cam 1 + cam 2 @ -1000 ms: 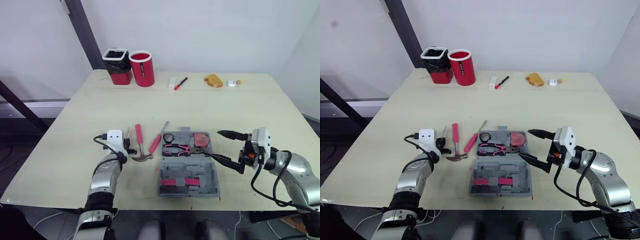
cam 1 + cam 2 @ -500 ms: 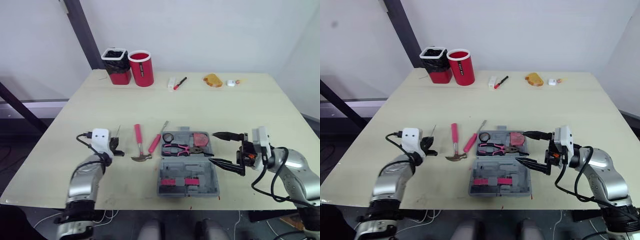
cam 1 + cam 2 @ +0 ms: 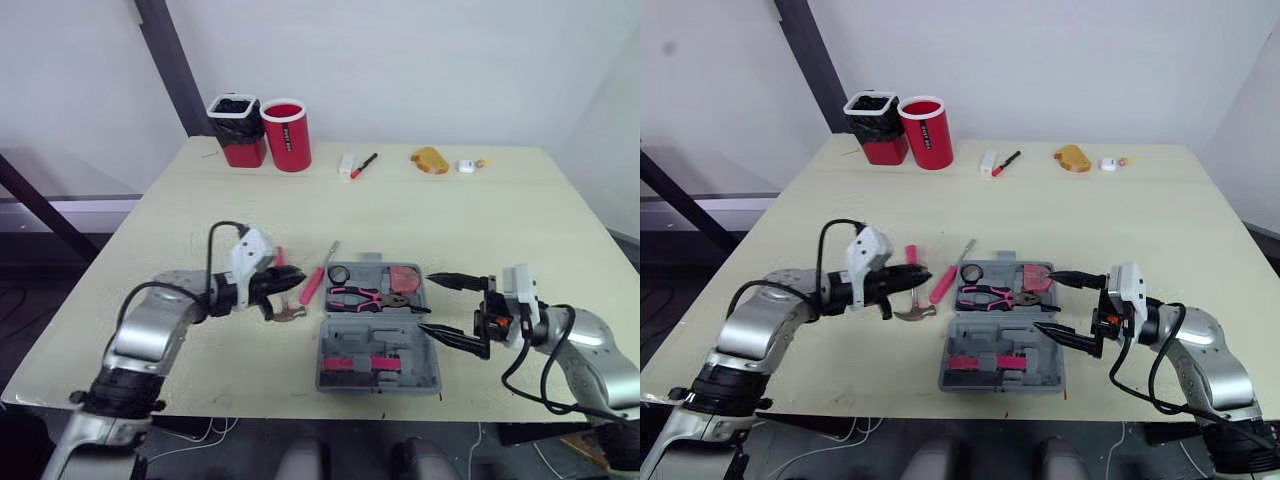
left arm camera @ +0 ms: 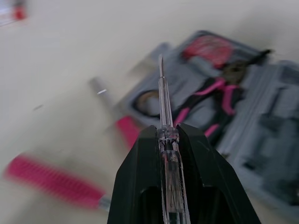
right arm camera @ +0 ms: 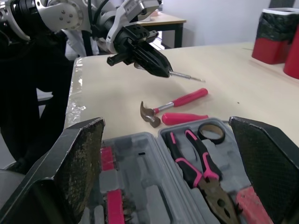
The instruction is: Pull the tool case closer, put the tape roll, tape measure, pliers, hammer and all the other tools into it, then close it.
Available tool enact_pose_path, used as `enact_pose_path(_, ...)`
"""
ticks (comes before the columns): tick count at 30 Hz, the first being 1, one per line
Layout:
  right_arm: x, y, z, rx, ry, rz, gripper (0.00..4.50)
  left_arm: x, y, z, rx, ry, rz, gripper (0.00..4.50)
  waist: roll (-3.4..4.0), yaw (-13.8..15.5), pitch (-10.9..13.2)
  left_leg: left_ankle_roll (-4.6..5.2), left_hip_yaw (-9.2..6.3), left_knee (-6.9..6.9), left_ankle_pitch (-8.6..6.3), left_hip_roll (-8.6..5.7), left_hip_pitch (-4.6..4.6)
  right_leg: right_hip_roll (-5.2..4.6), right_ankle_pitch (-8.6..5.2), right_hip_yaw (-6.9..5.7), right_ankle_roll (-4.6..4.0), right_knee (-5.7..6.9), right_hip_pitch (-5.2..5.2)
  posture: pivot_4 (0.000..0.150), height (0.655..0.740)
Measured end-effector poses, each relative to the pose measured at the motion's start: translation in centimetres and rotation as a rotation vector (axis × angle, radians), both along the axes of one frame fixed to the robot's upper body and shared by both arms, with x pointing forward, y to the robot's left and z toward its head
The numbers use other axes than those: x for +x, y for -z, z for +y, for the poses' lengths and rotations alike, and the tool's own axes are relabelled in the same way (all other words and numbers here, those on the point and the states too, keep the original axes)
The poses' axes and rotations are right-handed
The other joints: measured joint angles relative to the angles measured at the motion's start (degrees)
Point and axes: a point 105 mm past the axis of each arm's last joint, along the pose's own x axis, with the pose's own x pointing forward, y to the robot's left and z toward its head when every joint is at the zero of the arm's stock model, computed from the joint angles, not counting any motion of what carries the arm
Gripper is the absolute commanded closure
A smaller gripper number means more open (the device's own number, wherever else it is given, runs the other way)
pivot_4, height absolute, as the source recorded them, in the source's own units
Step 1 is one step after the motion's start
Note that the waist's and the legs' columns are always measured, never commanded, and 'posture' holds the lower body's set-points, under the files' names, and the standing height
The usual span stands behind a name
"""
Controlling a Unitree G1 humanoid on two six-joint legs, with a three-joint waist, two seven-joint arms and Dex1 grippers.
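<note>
Jaws of the left gripper (image 4: 164, 133) pinch a clear-handled screwdriver (image 4: 161, 93) near the hammer (image 3: 290, 313), tip toward the open tool case (image 3: 378, 350). Right gripper (image 3: 1044, 300) jaws stand spread beside the case, which holds the pliers (image 3: 360, 296) and tape roll (image 3: 338, 274). Red cup (image 3: 286, 136) label: too small to read.
</note>
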Motion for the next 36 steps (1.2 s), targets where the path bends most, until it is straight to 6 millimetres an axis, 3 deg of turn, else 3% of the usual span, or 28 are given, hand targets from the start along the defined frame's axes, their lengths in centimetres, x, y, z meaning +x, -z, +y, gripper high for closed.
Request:
enact_pose_path(3,0.1,0.1,-0.6,-0.011,0.047,-0.026,0.0,-0.3,-0.1,-2.0,0.036,0.122,0.013,4.39,0.01,-0.4,0.0,0.0,0.01,0.0,0.0,0.0,0.02,0.04,0.0,0.05,0.0,0.01,0.0,0.15,0.7371)
enact_pose_path(14,-0.4,1.3,-1.3,-0.024,0.124,-0.038,0.0,-1.3,2.1,-5.7,0.18,0.366,0.096,4.39,0.02,-0.1,0.0,0.01,0.01,0.01,0.0,0.01,0.01,0.07,-0.01,0.06,0.01,0.0,-0.01,0.15,0.7371)
enact_pose_path(24,-1.0,1.8,-3.5,-0.077,0.181,-0.029,0.0,-1.0,5.1,-7.0,0.249,0.412,0.224,4.39,0.01,0.0,0.0,0.02,-0.02,0.02,0.0,0.01,0.0,0.08,-0.01,0.05,0.01,0.01,-0.01,0.15,0.7371)
enact_pose_path(36,-1.7,2.1,-6.1,-0.113,0.239,0.005,0.0,0.3,5.6,-8.7,0.356,0.484,0.183,4.39,0.01,0.0,0.0,0.02,0.0,0.04,0.0,0.0,-0.01,0.09,-0.01,0.08,0.01,0.0,0.0,0.15,0.7371)
